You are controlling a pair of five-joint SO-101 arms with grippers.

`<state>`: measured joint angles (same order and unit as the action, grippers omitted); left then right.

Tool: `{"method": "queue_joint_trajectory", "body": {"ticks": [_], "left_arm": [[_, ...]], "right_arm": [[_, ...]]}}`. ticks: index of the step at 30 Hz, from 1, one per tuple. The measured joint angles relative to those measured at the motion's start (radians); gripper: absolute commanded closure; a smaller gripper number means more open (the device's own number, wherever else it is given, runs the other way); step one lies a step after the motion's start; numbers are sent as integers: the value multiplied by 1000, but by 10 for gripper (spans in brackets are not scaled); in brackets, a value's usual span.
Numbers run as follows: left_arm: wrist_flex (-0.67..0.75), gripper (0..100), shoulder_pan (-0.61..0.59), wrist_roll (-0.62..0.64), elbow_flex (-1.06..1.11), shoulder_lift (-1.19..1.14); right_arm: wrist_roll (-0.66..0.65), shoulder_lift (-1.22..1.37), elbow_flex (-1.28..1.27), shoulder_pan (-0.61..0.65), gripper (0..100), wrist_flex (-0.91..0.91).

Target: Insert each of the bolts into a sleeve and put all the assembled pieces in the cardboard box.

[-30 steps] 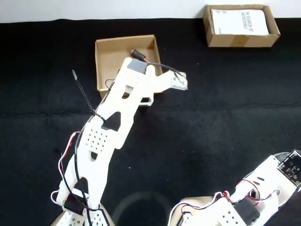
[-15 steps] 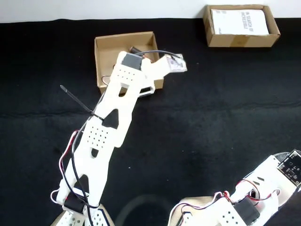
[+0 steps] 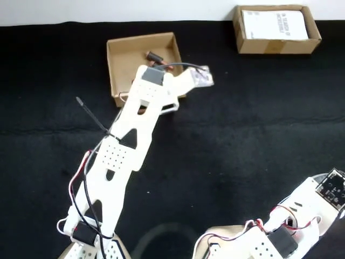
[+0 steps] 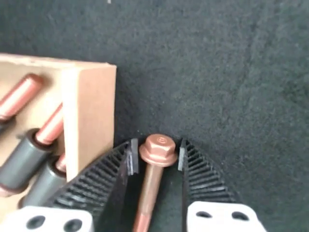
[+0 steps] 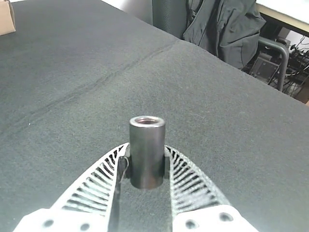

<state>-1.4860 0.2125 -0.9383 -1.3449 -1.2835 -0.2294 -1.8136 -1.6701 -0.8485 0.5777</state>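
Black-clothed table (image 3: 242, 162) — chair (image 5: 170, 13) beyond.

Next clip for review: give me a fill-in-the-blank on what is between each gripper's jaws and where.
The left gripper is part open around a copper ____.
The right gripper holds a dark sleeve standing ____.
The left gripper's piece is ____ the cardboard box, beside its wall, while assembled pieces lie within.
Missing words: bolt; upright; outside.

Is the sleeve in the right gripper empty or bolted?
Empty: the sleeve stands upright in the right gripper, its bore open.
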Motion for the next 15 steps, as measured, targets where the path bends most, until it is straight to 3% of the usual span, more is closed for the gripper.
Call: {"method": "queue_joint_trajectory", "body": {"ticks": [15], "left_arm": [[-15,833,-9,-112,-14,-2]], "right_arm": [[0,0,0,0,991,0]]}}
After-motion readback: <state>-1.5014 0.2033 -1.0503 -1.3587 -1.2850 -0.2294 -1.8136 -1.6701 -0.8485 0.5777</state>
